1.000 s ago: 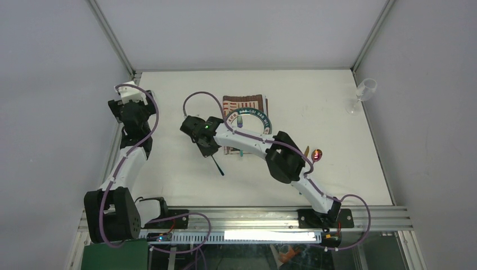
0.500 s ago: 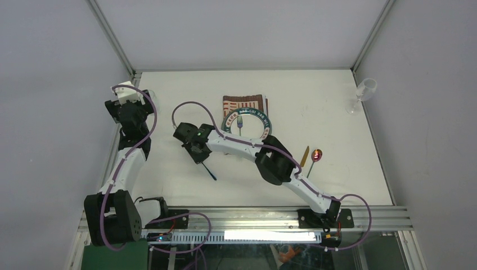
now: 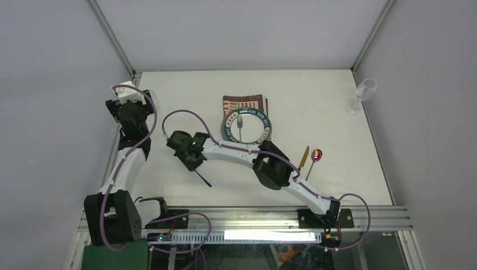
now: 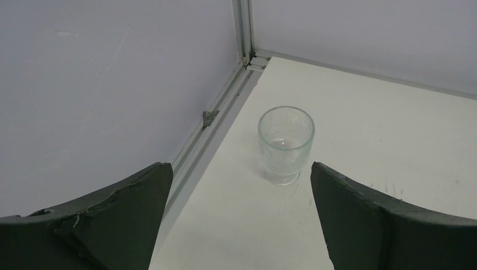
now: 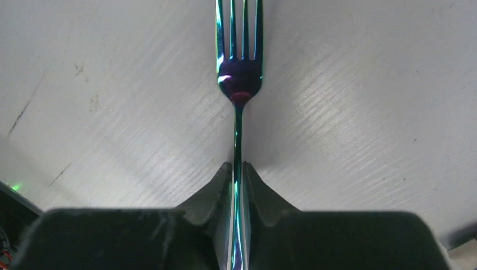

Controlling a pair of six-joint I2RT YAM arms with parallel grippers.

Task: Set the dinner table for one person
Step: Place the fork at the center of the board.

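right wrist view: my right gripper [image 5: 237, 171] pinches the fork [image 5: 238, 73] handle, tines at upper centre over the dinner table [image 5: 365, 112]. i'd settle it flat, left of the plate [image 3: 265, 120], before letting go.

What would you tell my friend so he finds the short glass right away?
Start at the far left corner of the white table, where the frame rails meet. The short glass stands upright, in front of the open left claw. Unlike the other glass at the right edge, it has no stem.
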